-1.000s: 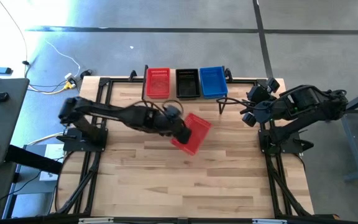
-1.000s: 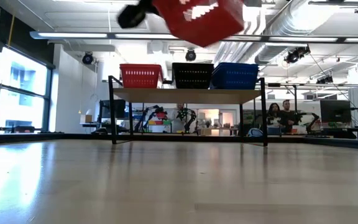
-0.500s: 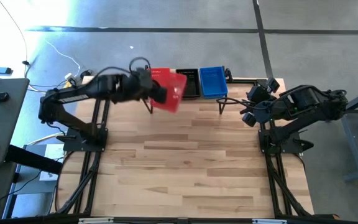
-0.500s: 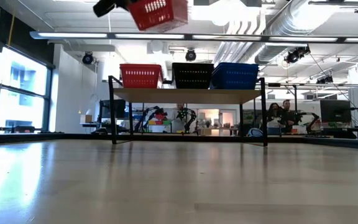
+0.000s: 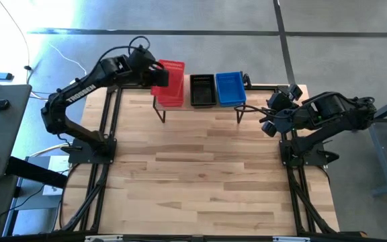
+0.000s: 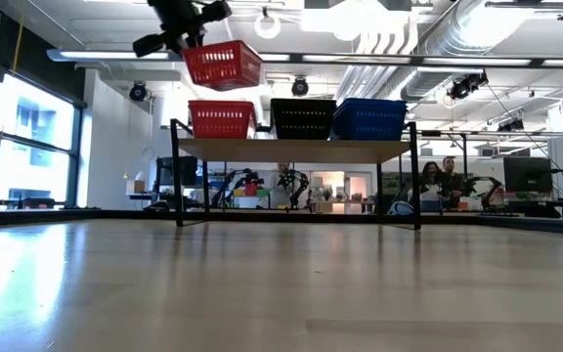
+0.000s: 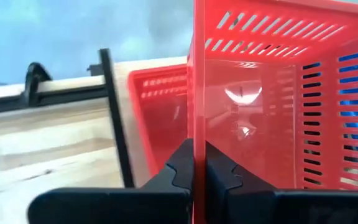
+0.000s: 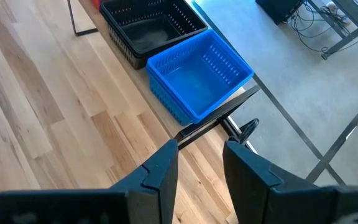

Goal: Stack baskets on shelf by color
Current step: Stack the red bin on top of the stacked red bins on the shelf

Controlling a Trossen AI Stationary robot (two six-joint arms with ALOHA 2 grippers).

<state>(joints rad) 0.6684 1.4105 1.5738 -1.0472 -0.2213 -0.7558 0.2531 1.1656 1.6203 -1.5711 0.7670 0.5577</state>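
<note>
My left gripper (image 5: 156, 73) is shut on a red basket (image 5: 171, 82) and holds it in the air over the shelf's left end. In the low view this basket (image 6: 224, 66) hangs just above a second red basket (image 6: 221, 118) that stands on the shelf (image 6: 301, 149). A black basket (image 5: 202, 90) and a blue basket (image 5: 230, 88) stand on the shelf beside it. My right gripper (image 8: 201, 163) is open and waits at the table's far right, near the blue basket (image 8: 197, 78), touching nothing. My left gripper pinches the held red basket's left side wall (image 7: 193, 118) at its rim, with one finger inside the basket and one outside. The fingers come slanting down from the table's left. The basket is lifted clear and roughly level, above the red basket on the shelf (image 7: 160, 102).
The shelf's thin black legs (image 5: 160, 113) stand at the table's far edge. The bare wooden tabletop (image 5: 200, 175) stretches from the shelf to the near edge. Beyond the table, people (image 6: 438, 181) sit in the room.
My left gripper carried the red basket from above the table's middle toward the far left, to over the shelf's left end. The basket, tilted at first, now hangs about level over the red basket on the shelf.
</note>
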